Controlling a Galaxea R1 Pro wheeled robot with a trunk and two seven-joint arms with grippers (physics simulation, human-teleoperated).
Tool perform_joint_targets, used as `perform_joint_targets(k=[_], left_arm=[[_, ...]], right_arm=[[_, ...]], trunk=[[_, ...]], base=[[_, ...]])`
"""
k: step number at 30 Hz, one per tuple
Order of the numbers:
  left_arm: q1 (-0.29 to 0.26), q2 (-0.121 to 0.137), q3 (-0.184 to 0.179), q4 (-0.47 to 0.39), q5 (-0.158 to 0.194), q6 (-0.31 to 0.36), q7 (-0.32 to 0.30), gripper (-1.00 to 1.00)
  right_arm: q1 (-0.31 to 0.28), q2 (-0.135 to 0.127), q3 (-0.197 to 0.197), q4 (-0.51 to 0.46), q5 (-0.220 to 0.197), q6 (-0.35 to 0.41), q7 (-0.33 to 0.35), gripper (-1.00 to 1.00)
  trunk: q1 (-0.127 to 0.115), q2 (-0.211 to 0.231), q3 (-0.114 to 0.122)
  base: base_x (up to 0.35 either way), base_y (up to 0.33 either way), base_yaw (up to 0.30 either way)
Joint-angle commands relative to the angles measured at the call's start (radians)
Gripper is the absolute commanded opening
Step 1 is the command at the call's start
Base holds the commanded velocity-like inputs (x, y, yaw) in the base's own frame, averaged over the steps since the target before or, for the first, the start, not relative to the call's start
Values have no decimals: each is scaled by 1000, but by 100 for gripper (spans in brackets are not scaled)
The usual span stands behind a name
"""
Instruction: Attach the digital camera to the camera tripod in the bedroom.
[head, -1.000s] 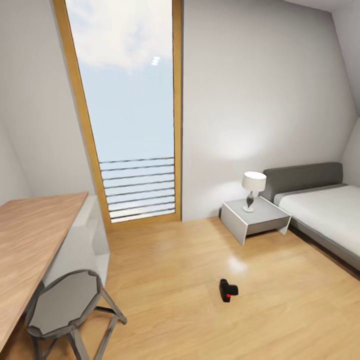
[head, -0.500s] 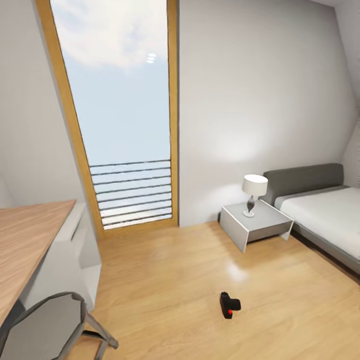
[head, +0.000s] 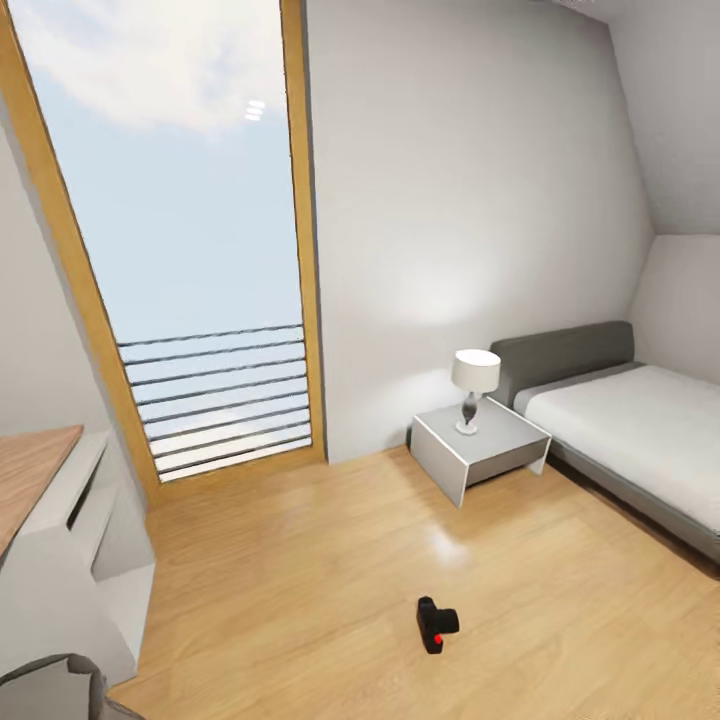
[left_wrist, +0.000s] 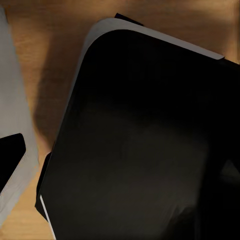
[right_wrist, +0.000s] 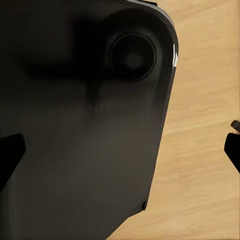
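Observation:
The digital camera (head: 436, 625), small and black with a red button, lies on the light wood floor (head: 300, 590) of the bedroom, in the lower middle of the head view. The camera tripod is out of view. In the right wrist view my right gripper (right_wrist: 120, 152) is open, its dark fingertips (right_wrist: 10, 155) far apart at the picture's edges over my dark base and the floor. In the left wrist view my left gripper (left_wrist: 120, 165) looks open too, with one fingertip (left_wrist: 10, 160) at the edge and nothing held.
A grey nightstand (head: 478, 452) with a white lamp (head: 474, 385) stands by the back wall, beside a grey-framed white bed (head: 640, 430) at the right. A tall wood-framed window (head: 190, 250) is at the back left. A white desk (head: 60, 540) and a chair corner (head: 50, 690) are at the left.
The whole head view has shifted: the desk and chair have slid off toward the left and the room looks nearer. The digital camera lies in the same place on the floor.

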Motion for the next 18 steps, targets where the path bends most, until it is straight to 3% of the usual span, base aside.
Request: perform_joint_targets(k=[1, 18], left_arm=[[0, 0, 1, -1, 3, -2, 0, 100], [0, 0, 1, -1, 3, -2, 0, 100]], right_arm=[[0, 0, 0, 0, 8, -3, -1, 100], [0, -2, 1, 0, 8, -3, -1, 100]], trunk=[[0, 0, -1], [0, 0, -1]], base=[[49, 0, -241], [10, 0, -243]])
